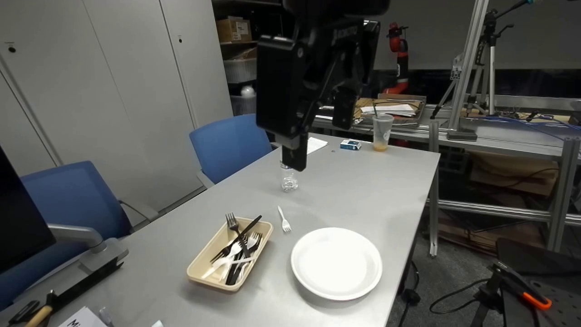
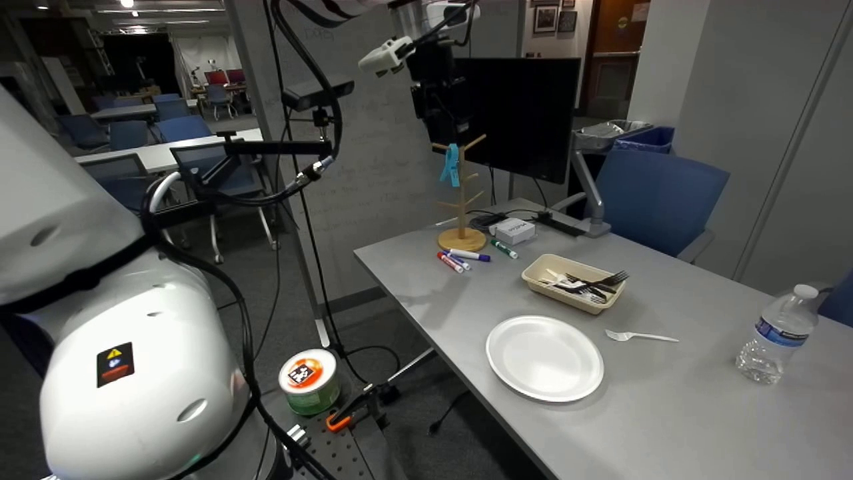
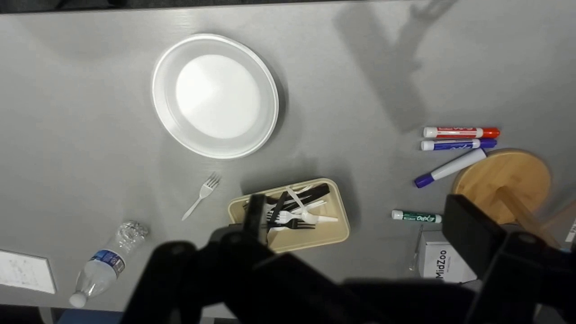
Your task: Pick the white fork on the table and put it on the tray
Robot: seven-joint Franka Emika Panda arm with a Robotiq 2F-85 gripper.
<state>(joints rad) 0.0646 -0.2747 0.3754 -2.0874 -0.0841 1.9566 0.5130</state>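
The white fork (image 1: 284, 221) lies flat on the light-grey table (image 1: 363, 195), between the tray and the plastic bottle. It also shows in an exterior view (image 2: 641, 336) and in the wrist view (image 3: 204, 191), tines toward the plate. The tan tray (image 1: 204, 263) holds a pile of black and white utensils; it also shows in an exterior view (image 2: 560, 296) and in the wrist view (image 3: 324, 236), partly hidden by a finger. My gripper (image 3: 366, 220) is open and empty, high above the table. In an exterior view the gripper (image 2: 443, 110) is over the wooden stand's end.
A round white plate (image 3: 217, 96) lies beside the fork and tray. A clear bottle (image 2: 776, 337) stands beyond the fork. A wooden peg stand (image 2: 461, 200) with a blue clip, several markers (image 3: 459, 132), a white box (image 3: 445, 261) and a monitor (image 2: 516, 110) are at the table's end.
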